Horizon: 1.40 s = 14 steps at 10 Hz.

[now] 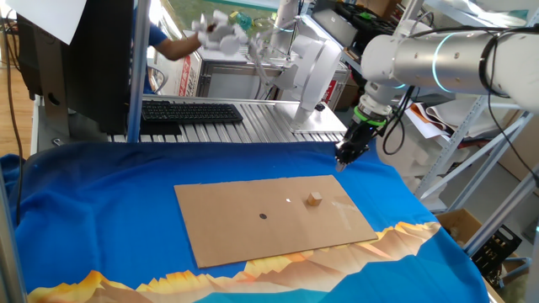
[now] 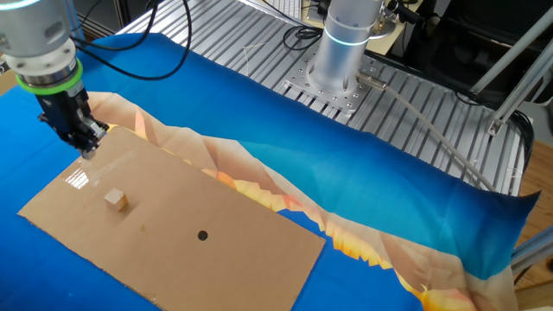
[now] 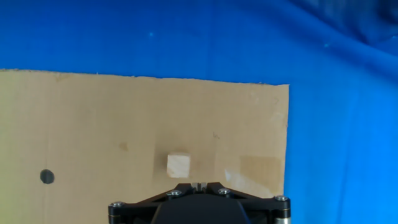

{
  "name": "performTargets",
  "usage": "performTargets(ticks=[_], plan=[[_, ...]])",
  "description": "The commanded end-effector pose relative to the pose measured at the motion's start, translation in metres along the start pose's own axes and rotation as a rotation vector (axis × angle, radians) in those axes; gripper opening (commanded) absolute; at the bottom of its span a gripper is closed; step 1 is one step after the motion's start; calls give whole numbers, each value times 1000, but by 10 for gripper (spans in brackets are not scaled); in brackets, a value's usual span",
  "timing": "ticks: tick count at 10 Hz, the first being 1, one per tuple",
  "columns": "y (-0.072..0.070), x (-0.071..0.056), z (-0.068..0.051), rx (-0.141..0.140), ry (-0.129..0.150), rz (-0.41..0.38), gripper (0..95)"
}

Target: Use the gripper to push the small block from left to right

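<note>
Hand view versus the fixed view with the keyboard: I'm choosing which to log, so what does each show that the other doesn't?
Only the hand view looks straight down on the small block, just above the gripper's black housing. Only the keyboard-side fixed view shows the white-grey arm, the keyboard, and the gripper raised near the cardboard sheet's far right corner. Both show the block, the sheet, its dark dot and the blue cloth.

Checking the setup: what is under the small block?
The small block rests on a brown cardboard sheet, which lies on a blue cloth. The cloth hides part of the table. The claw hangs apart from the block.
</note>
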<state>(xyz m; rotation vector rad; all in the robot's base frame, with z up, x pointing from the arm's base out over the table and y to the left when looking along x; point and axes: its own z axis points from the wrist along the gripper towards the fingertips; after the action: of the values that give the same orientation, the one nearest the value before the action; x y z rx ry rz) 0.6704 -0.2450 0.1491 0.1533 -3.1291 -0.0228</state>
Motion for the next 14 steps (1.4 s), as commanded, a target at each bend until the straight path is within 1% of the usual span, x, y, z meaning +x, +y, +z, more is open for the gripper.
performTargets(ticks=[1, 2, 4, 6, 7, 9, 10, 12, 14], plan=[[-1, -1, 0, 20, 21, -11, 0], [-1, -1, 0, 25, 37, -16, 0], [-1, -1, 0, 27, 51, -15, 0], [-4, -3, -2, 15, 43, -14, 0], [-5, -4, -2, 13, 36, -11, 0], [-3, -8, 1, 14, 10, -1, 0], [-2, -11, 4, 25, 2, -2, 0], [0, -20, 18, 36, 4, -6, 0], [-3, -27, 34, 24, 5, -8, 0]])
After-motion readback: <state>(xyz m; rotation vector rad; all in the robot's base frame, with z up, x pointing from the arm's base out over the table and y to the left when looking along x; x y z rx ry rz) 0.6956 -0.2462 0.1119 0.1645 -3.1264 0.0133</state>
